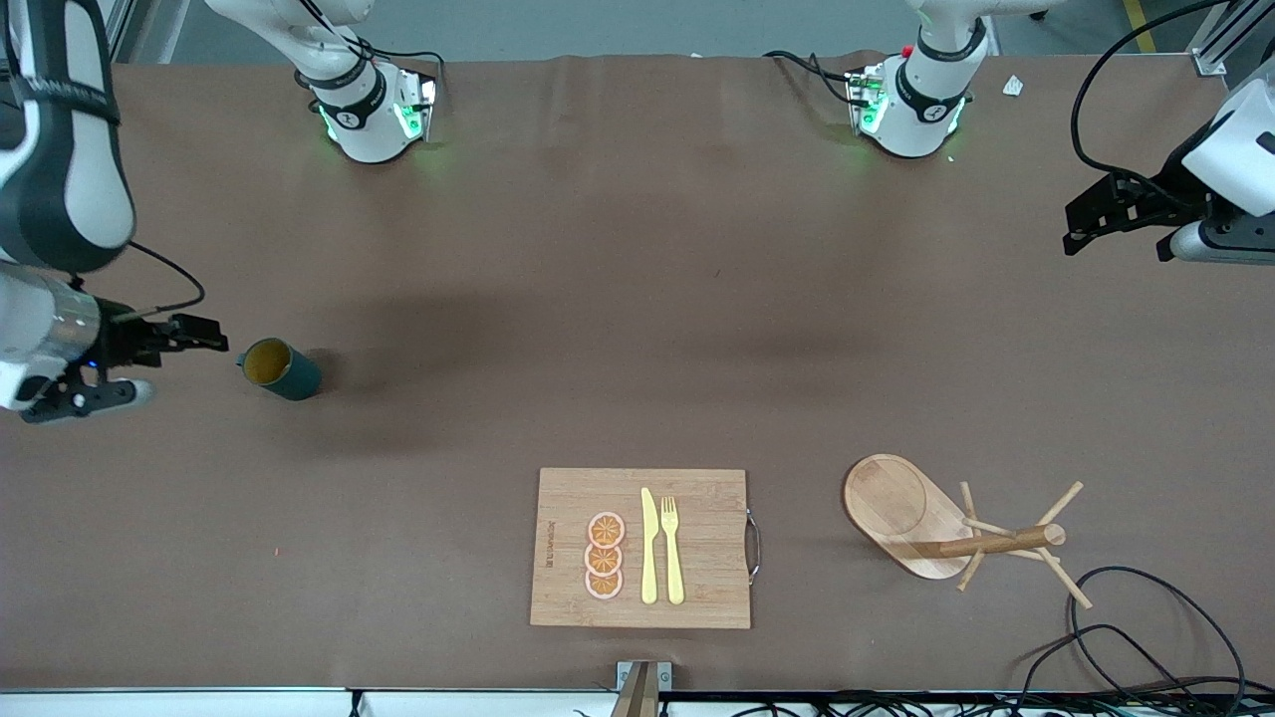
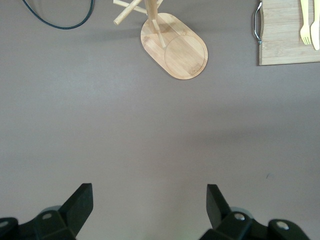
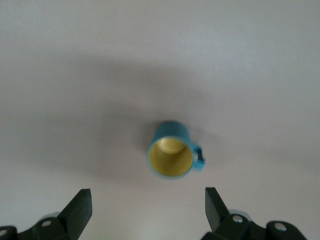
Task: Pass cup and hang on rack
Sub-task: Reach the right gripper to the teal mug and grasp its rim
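The cup (image 1: 280,368) stands alone on the desk (image 1: 598,299), just beside the right gripper (image 1: 204,339), fingers wide. The left gripper (image 1: 1081,234), fingers wide, hangs well apart from the rack (image 1: 936,523) and the cutting board (image 1: 697,508).

A dark teal cup (image 1: 280,369) with a yellow inside is stood upright toward the right arm's end; the wooden rack (image 1: 931,523) is stood nearer the camera, toward the left arm's end.

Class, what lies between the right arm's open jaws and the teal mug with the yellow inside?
Nothing: only bare brown table separates the right gripper from the teal mug, seen in the right wrist view.
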Robot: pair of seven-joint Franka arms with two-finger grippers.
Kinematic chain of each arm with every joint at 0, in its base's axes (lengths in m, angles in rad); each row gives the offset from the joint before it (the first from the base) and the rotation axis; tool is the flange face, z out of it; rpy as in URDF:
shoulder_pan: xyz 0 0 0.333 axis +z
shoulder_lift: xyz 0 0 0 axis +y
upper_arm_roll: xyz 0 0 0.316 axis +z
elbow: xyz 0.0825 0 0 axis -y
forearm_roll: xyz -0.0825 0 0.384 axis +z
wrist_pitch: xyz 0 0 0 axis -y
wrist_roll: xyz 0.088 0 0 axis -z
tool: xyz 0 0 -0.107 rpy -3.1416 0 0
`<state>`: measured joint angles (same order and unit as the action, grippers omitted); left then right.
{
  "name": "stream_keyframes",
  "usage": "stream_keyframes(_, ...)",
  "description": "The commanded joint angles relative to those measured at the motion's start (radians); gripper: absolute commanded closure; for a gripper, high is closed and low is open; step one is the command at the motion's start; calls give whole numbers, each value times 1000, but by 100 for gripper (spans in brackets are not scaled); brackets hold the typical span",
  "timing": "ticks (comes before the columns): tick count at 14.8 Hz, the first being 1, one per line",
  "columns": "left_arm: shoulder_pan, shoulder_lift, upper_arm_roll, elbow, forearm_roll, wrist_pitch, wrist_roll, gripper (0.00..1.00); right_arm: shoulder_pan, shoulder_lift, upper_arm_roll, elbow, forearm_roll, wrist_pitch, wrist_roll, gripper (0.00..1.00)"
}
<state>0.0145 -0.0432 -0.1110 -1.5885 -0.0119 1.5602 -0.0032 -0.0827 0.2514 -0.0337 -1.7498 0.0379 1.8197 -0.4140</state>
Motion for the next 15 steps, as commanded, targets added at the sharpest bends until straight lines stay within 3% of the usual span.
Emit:
stream_keyframes(1, 4, 14, -3, 21, -3, 1, -6, 0, -23, -6, 11, -144, 14, 159, -156, 0)
stream_keyframes(6, 2, 14, -4, 22, -7, 3, -6, 0, -52, 60, 11, -250, 16, 358, -382, 0)
stream_keyframes(12, -5, 28, -10, 25, -3, 6, -6, 0, -106, 184, 14, -254, 17, 481, -511, 0)
stream_keyframes(13, -5, 28, -10, 27, -3, 6, -6, 0, -111, 193, 15, -257, 17, 495, -513, 7)
stream_keyframes(14, -5, 28, -12, 27, -3, 6, -6, 0, -111, 199, 15, -260, 17, 498, -519, 23)
stream_keyframes(15, -5, 28, -12, 27, -3, 6, -6, 0, -111, 200, 15, -261, 17, 497, -526, 52)
